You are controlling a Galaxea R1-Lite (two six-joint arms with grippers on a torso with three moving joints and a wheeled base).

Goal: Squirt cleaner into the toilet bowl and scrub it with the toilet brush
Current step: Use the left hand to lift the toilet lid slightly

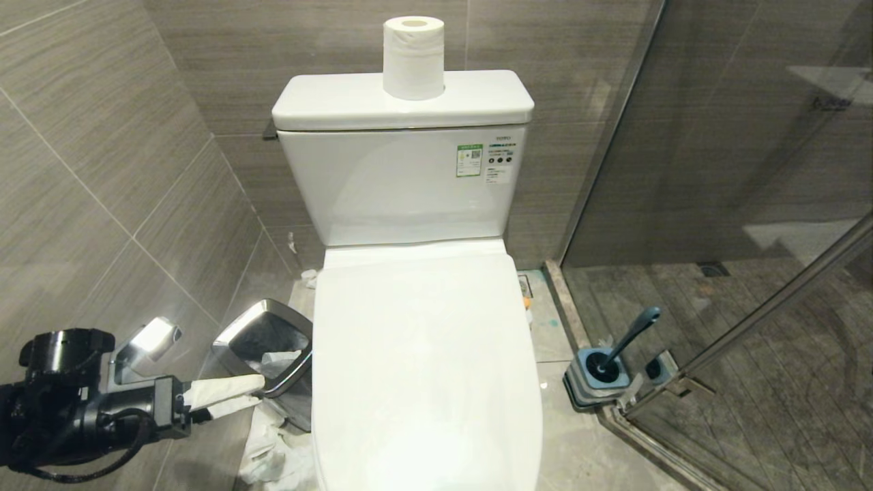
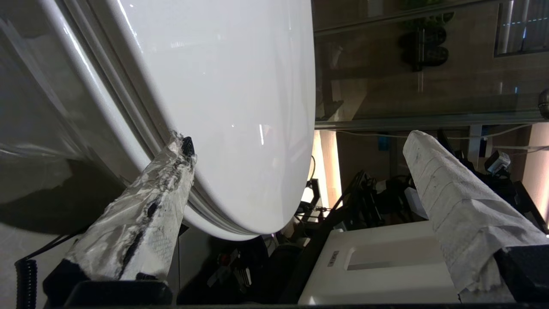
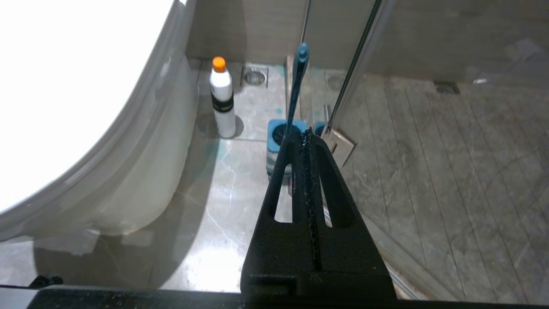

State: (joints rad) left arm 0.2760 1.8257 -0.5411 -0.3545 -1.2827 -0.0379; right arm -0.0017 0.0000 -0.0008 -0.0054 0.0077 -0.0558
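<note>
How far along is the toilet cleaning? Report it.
Done: nothing visible. The toilet lid is down, the toilet brush sits in its holder.
In hand: the open left gripper is at the lid's edge.
Left: lifting, squirting, scrubbing.

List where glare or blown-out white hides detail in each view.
Head view: the closed toilet lid glares nearly featureless white, and the shower glass carries pale reflections. Left wrist view: the lid shows only small highlights, with bright strips behind it. Right wrist view: the toilet is blown out to flat white, and the floor tile gleams.
</note>
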